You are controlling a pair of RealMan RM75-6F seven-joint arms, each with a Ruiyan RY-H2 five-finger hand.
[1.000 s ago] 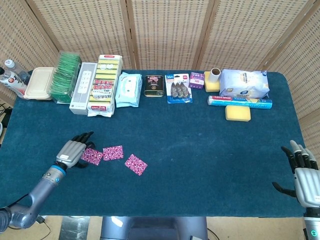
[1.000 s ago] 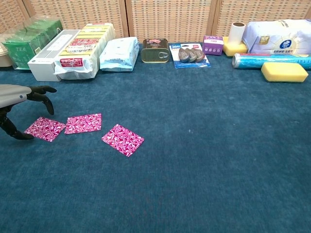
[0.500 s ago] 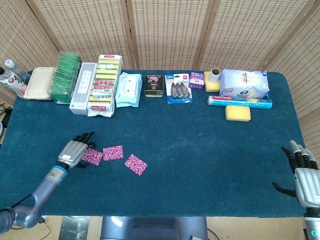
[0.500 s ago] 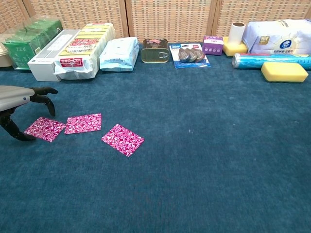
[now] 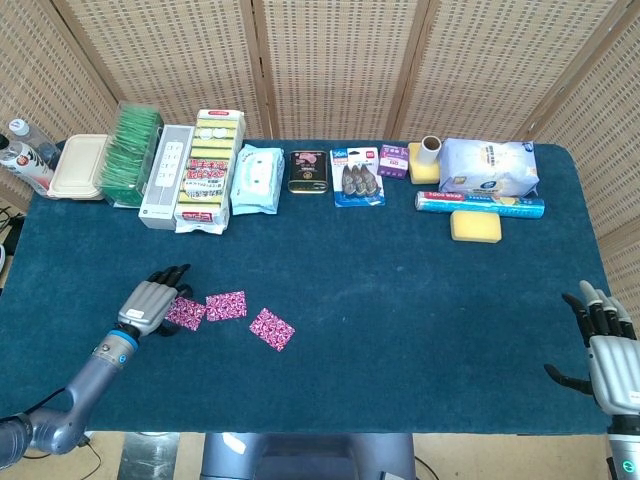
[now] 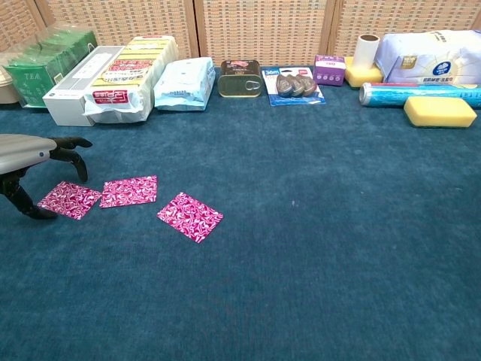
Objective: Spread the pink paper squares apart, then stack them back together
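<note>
Since the three pink patterned paper squares (image 6: 134,197) lie flat, thin and light near the blue tabletop's (image 5: 400,270) front-left corner, they likely need pinching at an edge or sliding. Left hand (image 5: 150,303) hovers at the leftmost square, fingers curled apart, holding nothing; right hand (image 5: 605,347) is raised open-fingered at the front-right corner.

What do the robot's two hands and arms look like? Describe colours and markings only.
Left hand: silver-grey back, black fingers, on a grey arm with a blue ring at the wrist. Right hand: likewise silver-grey with dark fingers.
</note>
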